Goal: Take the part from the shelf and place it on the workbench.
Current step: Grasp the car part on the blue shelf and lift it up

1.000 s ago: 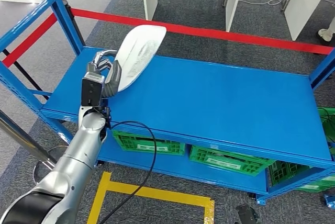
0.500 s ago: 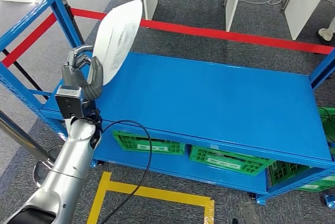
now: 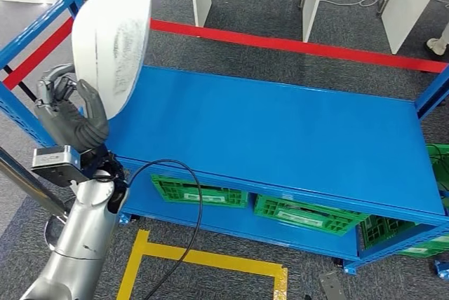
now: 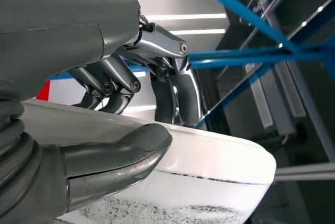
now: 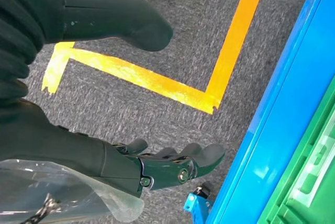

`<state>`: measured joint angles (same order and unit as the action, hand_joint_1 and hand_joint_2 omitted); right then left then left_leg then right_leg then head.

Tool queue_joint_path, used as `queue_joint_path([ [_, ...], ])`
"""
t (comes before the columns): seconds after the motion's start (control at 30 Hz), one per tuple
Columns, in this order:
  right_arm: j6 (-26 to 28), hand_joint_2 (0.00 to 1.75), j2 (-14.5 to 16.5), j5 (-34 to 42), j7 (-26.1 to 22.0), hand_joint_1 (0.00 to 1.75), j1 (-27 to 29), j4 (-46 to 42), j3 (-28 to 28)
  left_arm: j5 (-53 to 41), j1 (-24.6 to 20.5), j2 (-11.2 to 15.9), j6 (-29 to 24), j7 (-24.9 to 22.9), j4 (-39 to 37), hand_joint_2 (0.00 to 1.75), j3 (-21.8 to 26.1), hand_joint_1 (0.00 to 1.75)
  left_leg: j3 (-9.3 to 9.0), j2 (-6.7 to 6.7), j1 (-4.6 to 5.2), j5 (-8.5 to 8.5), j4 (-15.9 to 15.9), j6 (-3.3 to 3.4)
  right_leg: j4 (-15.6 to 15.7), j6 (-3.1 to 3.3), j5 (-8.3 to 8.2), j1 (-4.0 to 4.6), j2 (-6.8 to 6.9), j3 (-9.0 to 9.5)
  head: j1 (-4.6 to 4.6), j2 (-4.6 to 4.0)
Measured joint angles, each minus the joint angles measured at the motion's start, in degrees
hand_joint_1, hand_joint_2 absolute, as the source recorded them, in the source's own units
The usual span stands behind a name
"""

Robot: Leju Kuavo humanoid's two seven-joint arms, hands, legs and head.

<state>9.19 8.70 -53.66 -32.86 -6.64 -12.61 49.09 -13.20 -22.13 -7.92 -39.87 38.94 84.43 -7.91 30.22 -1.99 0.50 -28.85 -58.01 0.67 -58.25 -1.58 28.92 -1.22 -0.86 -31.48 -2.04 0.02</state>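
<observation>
While the silver left arm rises from the near left corner, its left hand point(image 3: 71, 119) grips the lower edge of a large white curved plastic shell part point(image 3: 112, 37), thumb on one face and dark fingers point(image 4: 179, 96) curled over the other, as the left wrist view shows. That white part, with a grey speckled patch on its inner face, is held tilted in the air above the left end of the blue metal shelf point(image 3: 275, 139), not touching the shelf's top board. Below that board, green plastic crates point(image 3: 201, 193) sit in a row on the lower level. On the grey carpet near the shelf lies yellow floor tape point(image 3: 212, 258), and a red barrier belt point(image 3: 297, 44) runs above the floor on the far side. Over at the right, the right hand point(image 5: 174, 164) hangs beside the shelf's blue edge, its fingers apart and loosely extended, holding nothing.
</observation>
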Motion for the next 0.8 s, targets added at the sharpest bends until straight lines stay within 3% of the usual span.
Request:
queue_joint_path([
  [0.4,0.4,1.75,0.0,-0.3,0.3,0.00,0.1,0.0,0.1,-0.7,0.9,-1.6,-0.1,-0.2,-0.5,1.75,1.0,1.75,0.00,0.01,0.00,0.00,0.0,0.00,0.0,0.00,0.00,0.00,-0.03,-0.05,-0.01,0.00],
  [0.8,0.3,1.75,0.0,-0.9,0.3,0.00,0.1,0.0,0.1,-2.4,-0.6,-1.8,2.0,-5.3,-10.8,1.75,-2.2,1.75,0.01,0.03,0.01,0.00,0.0,0.00,0.0,0.00,-0.01,-0.01,-0.05,-0.05,0.00,0.00],
])
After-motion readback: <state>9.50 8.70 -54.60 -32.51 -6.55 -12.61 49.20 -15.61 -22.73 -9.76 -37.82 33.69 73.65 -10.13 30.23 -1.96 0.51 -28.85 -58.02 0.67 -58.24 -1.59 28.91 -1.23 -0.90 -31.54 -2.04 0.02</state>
